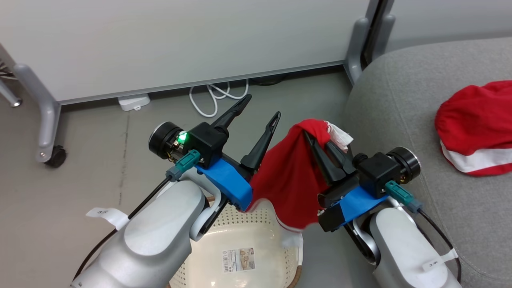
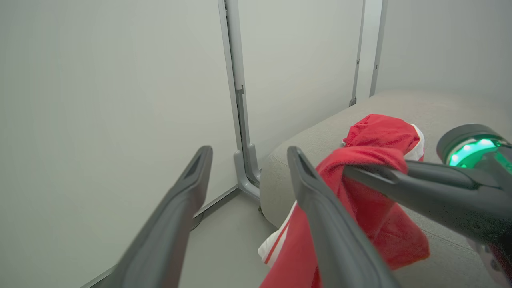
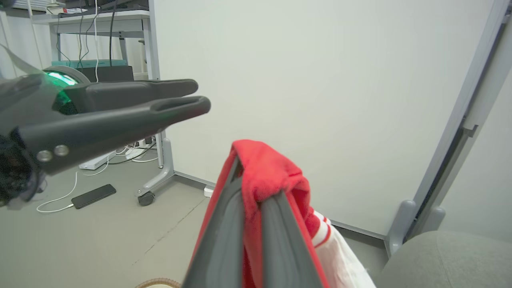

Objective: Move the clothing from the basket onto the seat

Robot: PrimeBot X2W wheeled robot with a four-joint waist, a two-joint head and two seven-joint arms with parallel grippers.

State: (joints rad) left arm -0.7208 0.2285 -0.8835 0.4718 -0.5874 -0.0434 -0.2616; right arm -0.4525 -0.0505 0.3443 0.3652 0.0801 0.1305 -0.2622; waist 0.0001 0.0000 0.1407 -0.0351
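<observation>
My right gripper is shut on a red garment with white trim, which hangs from its fingertips above the right side of the cream basket. The right wrist view shows the cloth pinched between my right gripper's fingers. My left gripper is open and holds nothing, just left of the hanging garment. A second red and white garment lies on the grey sofa at the right. The basket's floor shows a paper label.
A white partition panel on grey castered legs stands behind. A white cable and a power strip lie on the floor by it. A dark phone lies on the floor farther left.
</observation>
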